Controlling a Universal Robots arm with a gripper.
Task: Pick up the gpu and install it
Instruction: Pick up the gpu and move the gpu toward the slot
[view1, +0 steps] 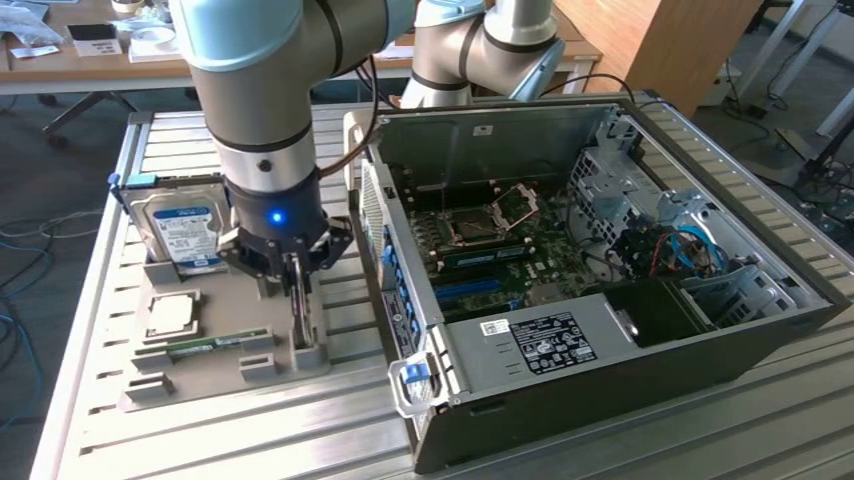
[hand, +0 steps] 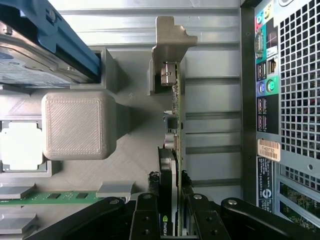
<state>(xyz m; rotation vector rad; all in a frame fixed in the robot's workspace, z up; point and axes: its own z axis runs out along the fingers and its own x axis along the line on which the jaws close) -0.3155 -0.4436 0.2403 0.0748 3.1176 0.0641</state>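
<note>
The gpu (view1: 306, 318) stands on edge in a slot of the grey holder tray (view1: 200, 375), to the exterior view's left of the open computer case (view1: 601, 250). In the wrist view the gpu (hand: 174, 125) appears as a thin greenish board edge with a black shroud, and its silver bracket end rests against a grey post. My gripper (view1: 291, 272) comes straight down onto the card's upper edge. Its black fingers (hand: 145, 216) press both faces of the card, so my gripper (hand: 170, 212) is shut on it. The card still sits in the holder.
The tray also holds a blue-labelled hard drive (view1: 187, 225), a square processor (view1: 171, 315) and a green memory stick (view1: 214, 345). The case's motherboard (view1: 487, 250) lies exposed, with blue slots near its rear wall (hand: 285, 100). A second arm's base (view1: 467, 50) stands behind the case.
</note>
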